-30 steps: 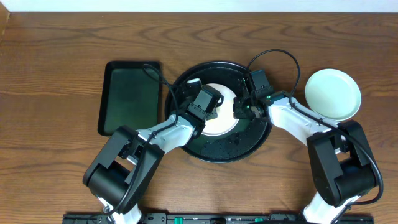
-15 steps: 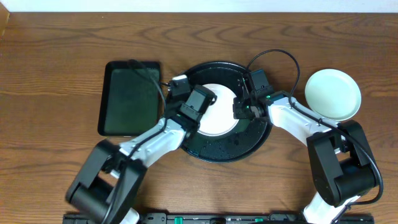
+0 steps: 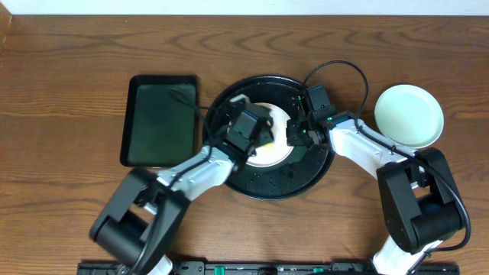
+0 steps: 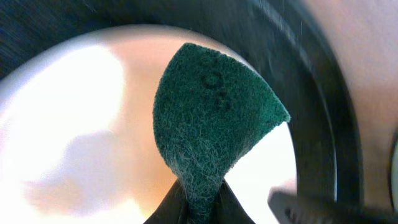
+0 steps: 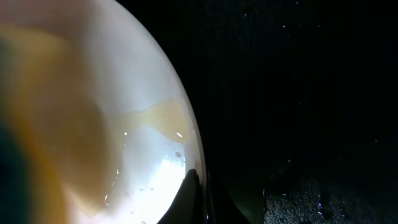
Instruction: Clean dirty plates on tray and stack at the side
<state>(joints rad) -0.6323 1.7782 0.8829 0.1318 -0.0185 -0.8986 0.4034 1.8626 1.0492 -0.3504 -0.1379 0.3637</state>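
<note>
My left gripper [image 4: 199, 208] is pinched tight on the green sponge [image 4: 211, 118], over the white plate [image 3: 269, 155] in the round black tray [image 3: 275, 186]. My right gripper [image 5: 198, 190] clamps that plate's right rim. Farther right a mint plate [image 3: 409, 114] sits on the table [image 3: 76, 76], and the rectangular tray [image 3: 160, 118] lies far left

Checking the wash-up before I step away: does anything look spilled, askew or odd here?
A yellowish reflection of the sponge sits on the white plate near its rim. Wet specks dot the round black tray around it. Nothing looks tipped or broken.
</note>
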